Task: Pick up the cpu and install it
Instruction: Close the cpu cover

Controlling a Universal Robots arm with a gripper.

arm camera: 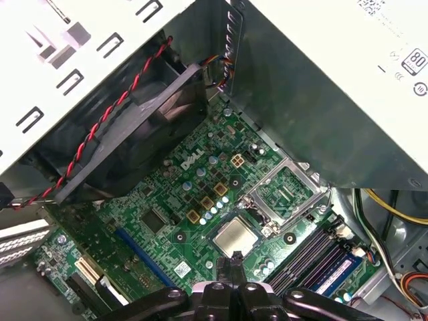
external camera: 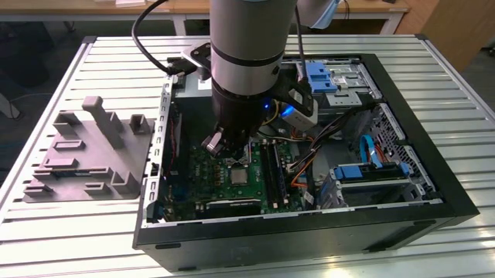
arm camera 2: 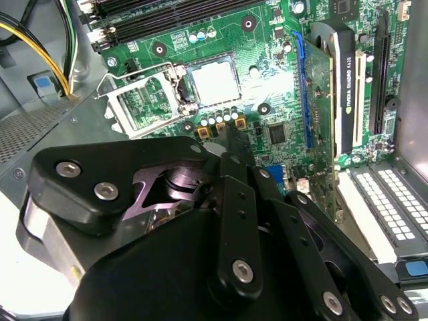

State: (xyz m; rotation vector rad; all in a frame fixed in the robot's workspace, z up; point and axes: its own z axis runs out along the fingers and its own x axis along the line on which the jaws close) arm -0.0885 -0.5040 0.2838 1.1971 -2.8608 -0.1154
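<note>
The cpu (arm camera: 235,235), a silvery square chip, lies flat in the socket of the green motherboard (arm camera: 167,200); it also shows in the second wrist view (arm camera 2: 214,83) and the exterior view (external camera: 238,175). The socket's metal load plate (arm camera 2: 137,103) is swung open beside it. My gripper (arm camera: 235,259) hangs a little above the board inside the open computer case (external camera: 433,191), its tip close to the chip's edge. The fingers look shut, with nothing between them, and do not touch the chip.
A grey plastic tray with upright posts (external camera: 85,156) sits on the slatted table at the exterior view's left. Around the socket stand a graphics card (arm camera 2: 341,87), memory slots (arm camera: 314,257), a case fan (arm camera: 127,140), loose cables (external camera: 305,168) and blue drive bays (external camera: 371,172).
</note>
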